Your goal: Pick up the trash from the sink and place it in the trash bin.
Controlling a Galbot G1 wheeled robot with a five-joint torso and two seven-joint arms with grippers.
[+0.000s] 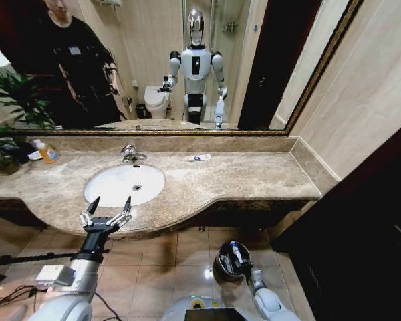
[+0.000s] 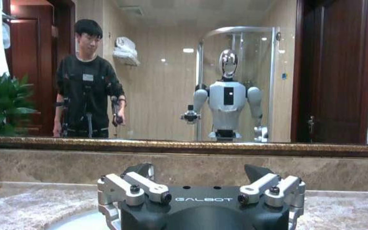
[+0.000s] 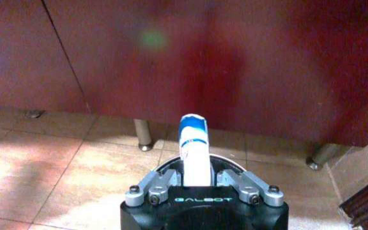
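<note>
Right gripper (image 3: 195, 184) is held low over the tiled floor, fingers closed on a small white tube with blue bands (image 3: 193, 143). The tube is clamped at its lower end and stands up out of the fingers, judged so that it falls straight when let go. In the head view the same gripper (image 1: 239, 262) sits directly over the small round dark trash bin with a shiny rim (image 1: 222, 269), tube (image 1: 236, 253) above the opening. Whether the tube is already inside the rim cannot be told. Step judged as release over the bin.

Left gripper (image 1: 109, 207) is held level at the front edge of the brown marble desk (image 1: 240, 177), just short of the oval white sink (image 1: 123, 184), fingers spread open, black tips pointing at the basin. Nothing is held. Placement is judged as staging for the next pick. In the left wrist view the gripper (image 2: 200, 179) faces the mirror across the desk, basin rim just below it.

The basin looks bare apart from its drain; small bits cannot be ruled out.

Farther back, one more small white packet with blue marking (image 1: 200, 158) lies on the desk near the back wall, right of the chrome faucet (image 1: 129, 153), well apart from both grippers. An orange-liquid bottle (image 1: 48, 154) stands at the far left of the desk; not trash.
</note>
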